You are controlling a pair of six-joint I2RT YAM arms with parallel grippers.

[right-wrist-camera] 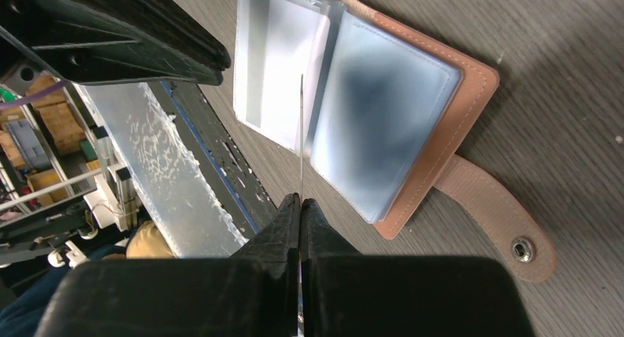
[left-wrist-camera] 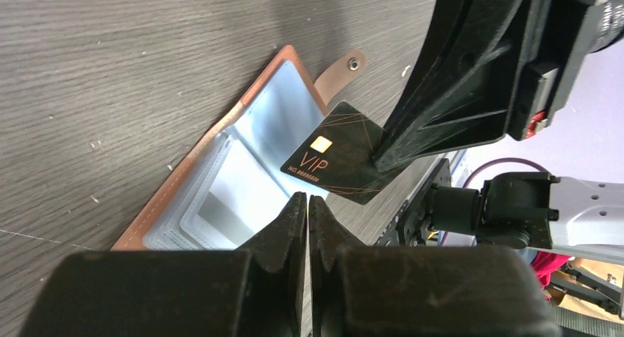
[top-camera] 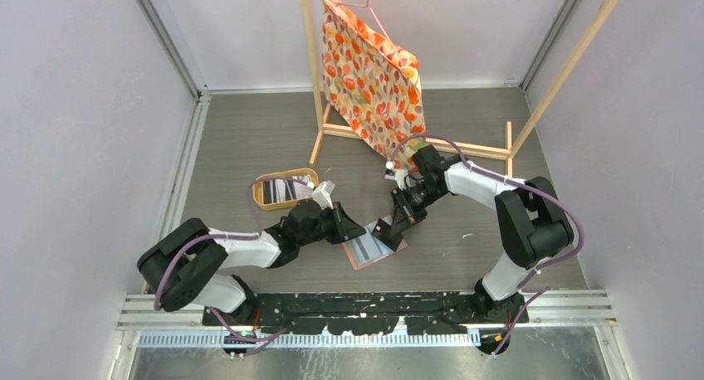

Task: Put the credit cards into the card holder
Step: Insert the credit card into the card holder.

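Observation:
The salmon-brown card holder [top-camera: 366, 252] lies open on the table, grey-blue sleeves up. It also shows in the left wrist view [left-wrist-camera: 213, 164] and the right wrist view [right-wrist-camera: 441, 116]. My right gripper [top-camera: 388, 227] is shut on a black credit card marked VIP [left-wrist-camera: 338, 154] and holds it tilted over the holder's sleeves. In the right wrist view the card is an edge-on thin line [right-wrist-camera: 301, 131] rising from my right gripper [right-wrist-camera: 300, 199]. My left gripper [top-camera: 355, 229] is shut, its tips [left-wrist-camera: 307, 199] at the near edge of the sleeves.
An oval yellow-rimmed wooden tray [top-camera: 264, 199] with more cards stands left of the holder. A wooden rack [top-camera: 415, 143] with a hanging flowered cloth [top-camera: 369, 73] stands at the back. The two grippers are close together over the holder.

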